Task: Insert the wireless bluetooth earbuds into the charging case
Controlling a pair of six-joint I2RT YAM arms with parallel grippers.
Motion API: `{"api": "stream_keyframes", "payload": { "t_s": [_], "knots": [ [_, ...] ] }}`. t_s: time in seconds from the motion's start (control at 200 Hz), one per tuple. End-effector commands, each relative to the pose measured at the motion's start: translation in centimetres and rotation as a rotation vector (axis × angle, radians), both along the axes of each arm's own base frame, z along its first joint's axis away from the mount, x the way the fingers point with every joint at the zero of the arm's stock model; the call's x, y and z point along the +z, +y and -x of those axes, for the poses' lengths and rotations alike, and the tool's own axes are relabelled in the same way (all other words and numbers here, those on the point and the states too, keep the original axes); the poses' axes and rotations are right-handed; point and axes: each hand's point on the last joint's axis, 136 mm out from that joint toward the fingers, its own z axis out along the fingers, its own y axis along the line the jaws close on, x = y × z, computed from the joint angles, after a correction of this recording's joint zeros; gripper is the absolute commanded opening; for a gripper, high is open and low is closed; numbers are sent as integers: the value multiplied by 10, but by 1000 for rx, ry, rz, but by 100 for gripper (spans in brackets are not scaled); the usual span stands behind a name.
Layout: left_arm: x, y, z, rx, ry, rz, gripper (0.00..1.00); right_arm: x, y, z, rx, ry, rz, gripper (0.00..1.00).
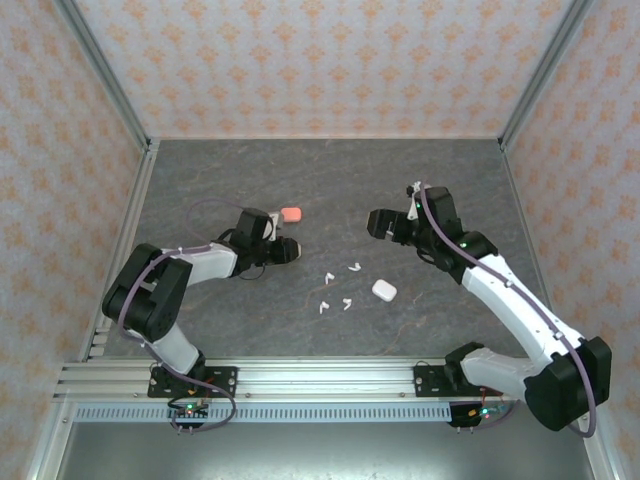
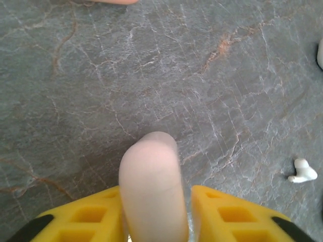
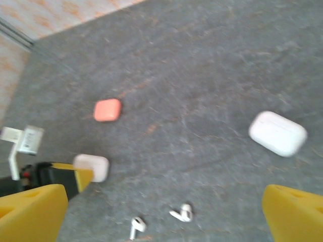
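Several white earbuds [image 1: 327, 277] lie loose on the grey table [image 1: 330, 180] between the arms; one [image 2: 303, 171] shows at the right of the left wrist view, two [image 3: 182, 213] low in the right wrist view. A pale pinkish charging case [image 2: 151, 186] stands between the yellow fingers of my left gripper [image 2: 156, 194], with a narrow gap on its right side. In the top view the left gripper [image 1: 280, 248] sits low at centre left. My right gripper [image 1: 385, 222] hovers open above the table, its fingers [image 3: 30, 212] wide apart and nothing between them.
A salmon case [image 1: 290, 214] lies just beyond the left gripper, also the salmon case [image 3: 107, 110] in the right wrist view. A white case [image 1: 384, 290] rests right of the earbuds. Patterned walls and metal posts [image 1: 110, 90] close in the table.
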Motion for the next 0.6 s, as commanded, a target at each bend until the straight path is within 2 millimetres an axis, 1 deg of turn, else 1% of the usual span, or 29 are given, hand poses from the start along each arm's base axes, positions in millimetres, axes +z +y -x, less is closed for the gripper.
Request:
{"api": "stream_keyframes", "payload": {
  "t_s": [0.0,0.055,0.095,0.11,0.165,0.22,0.315,0.445,0.591],
  "knots": [
    [0,7,-5,21,3,-28,48,-26,-18,22,26,151,150,99],
    [-1,10,-4,26,5,-42,50,-39,-17,28,42,209,166,99],
    [-2,12,-4,32,4,-52,52,-45,-16,33,48,232,161,99],
    [-1,12,-4,34,1,-53,53,-54,-15,34,53,258,168,99],
    [-1,14,-4,41,-2,-63,55,-66,-11,38,65,288,168,100],
    [1,17,-4,50,-10,-70,57,-77,-9,43,76,309,191,97],
    [8,20,-5,59,-32,-79,60,-96,-7,50,95,335,284,94],
    [24,25,-7,71,-79,-94,63,-124,2,58,146,373,350,91],
    [47,31,-8,80,-144,-103,68,-144,10,54,172,369,385,90]
  ]
}}
